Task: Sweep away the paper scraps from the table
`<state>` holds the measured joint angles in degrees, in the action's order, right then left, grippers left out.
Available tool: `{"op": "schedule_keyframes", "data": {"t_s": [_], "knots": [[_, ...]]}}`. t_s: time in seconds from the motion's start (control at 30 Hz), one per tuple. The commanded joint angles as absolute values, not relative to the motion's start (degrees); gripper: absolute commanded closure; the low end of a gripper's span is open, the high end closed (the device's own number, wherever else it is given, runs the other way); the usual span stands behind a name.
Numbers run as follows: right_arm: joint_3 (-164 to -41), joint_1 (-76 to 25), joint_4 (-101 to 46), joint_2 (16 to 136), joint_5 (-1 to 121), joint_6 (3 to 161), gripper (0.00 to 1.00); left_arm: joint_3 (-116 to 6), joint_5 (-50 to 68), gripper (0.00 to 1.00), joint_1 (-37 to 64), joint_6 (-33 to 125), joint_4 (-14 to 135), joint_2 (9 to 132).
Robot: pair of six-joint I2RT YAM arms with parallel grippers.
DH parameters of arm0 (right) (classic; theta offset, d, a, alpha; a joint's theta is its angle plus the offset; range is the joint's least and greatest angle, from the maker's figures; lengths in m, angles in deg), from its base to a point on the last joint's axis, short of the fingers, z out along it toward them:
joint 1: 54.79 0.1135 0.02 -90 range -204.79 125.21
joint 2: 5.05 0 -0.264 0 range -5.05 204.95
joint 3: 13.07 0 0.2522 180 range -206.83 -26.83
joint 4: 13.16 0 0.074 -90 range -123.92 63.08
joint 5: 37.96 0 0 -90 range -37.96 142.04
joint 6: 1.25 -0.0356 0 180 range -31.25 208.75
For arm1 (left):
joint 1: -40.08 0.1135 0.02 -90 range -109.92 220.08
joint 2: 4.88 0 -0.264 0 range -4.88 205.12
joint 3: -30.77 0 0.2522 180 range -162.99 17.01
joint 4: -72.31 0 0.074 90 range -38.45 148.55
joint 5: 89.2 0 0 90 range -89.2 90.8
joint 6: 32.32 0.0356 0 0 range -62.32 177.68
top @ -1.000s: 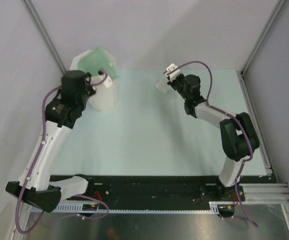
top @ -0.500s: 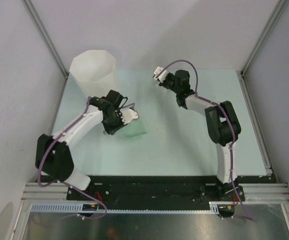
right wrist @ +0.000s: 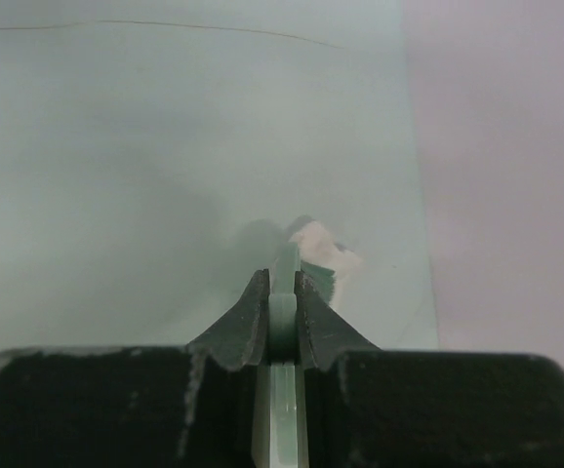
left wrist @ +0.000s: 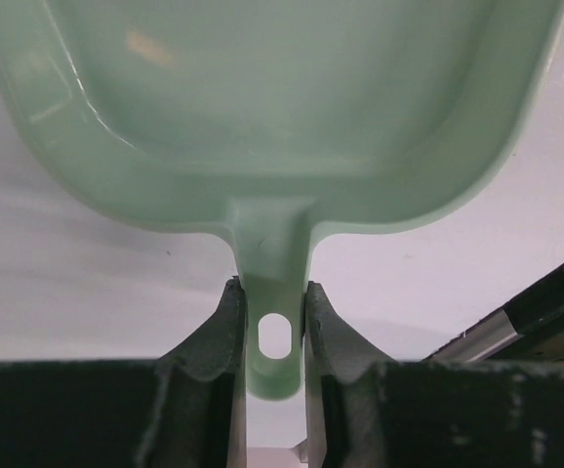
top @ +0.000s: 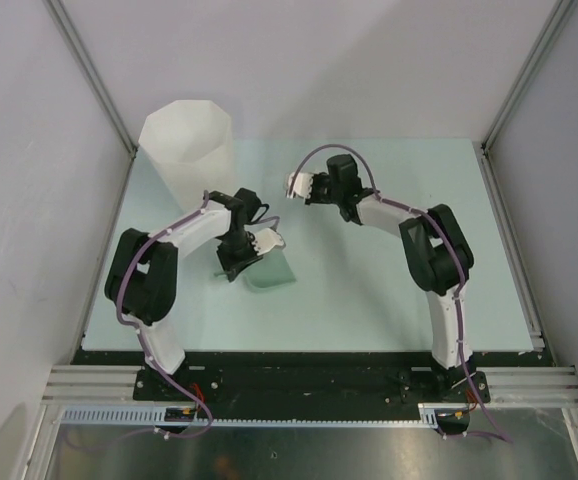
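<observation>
Past right hand [right wrist: 282, 289], clenched on handle [right wrist: 280, 390] — white lump [right wrist: 323, 246] unclear; left hand [left wrist: 272, 292] grips dustpan [left wrist: 262, 97].

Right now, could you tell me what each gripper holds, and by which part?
Left gripper: the green dustpan, by its handle. Right gripper: a small brush, by its thin flat handle.

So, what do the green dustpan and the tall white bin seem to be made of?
The dustpan looks like moulded plastic, pale green and glossy: soft highlights, rounded edges. The bin seems thin white plastic, matte and slightly translucent, with flat facets, though card is possible.
</observation>
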<state>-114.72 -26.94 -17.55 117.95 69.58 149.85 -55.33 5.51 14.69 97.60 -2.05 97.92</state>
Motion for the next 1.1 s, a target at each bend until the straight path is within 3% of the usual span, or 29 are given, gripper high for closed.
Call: {"op": "schedule_keyframes", "data": {"t_s": [0.0, 0.37, 0.57, 0.73, 0.87, 0.97, 1.07], "knots": [[-106.93, -23.86, -24.55, 109.4, 74.53, 150.1, 1.0, -58.58, 5.64, 1.0, 14.76, 97.23, -2.01, 98.21], [-87.57, -10.77, -33.51, 88.39, 71.64, 140.61, 1.0, -58.58, 5.02, 1.0, 16.26, 98.28, -1.13, 98.65], [-86.5, -10.49, -34.92, 75.12, 74.01, 138.76, 1.0, -59.28, 4.23, 1.0, 16.26, 98.72, -0.95, 98.56], [-86.5, -11.99, -26.85, 69.57, 72.44, 130.96, 1.0, -59.28, 3.87, 1.0, 16.26, 98.9, -0.95, 98.56], [-86.76, -12.34, -14.28, 72.99, 53.16, 115.05, 1.0, -59.72, 2.38, 1.0, 16.26, 99.08, -0.78, 98.65], [-86.68, -12.69, -17.33, 74.74, 52.05, 111.53, 1.0, -60.16, 2.2, 1.0, 16.26, 99.34, -0.69, 98.74], [-86.77, -13.31, -15.41, 77.03, 40.06, 101.16, 1.0, -60.34, 1.59, 1.0, 16.26, 99.43, -0.69, 99.18]]}}
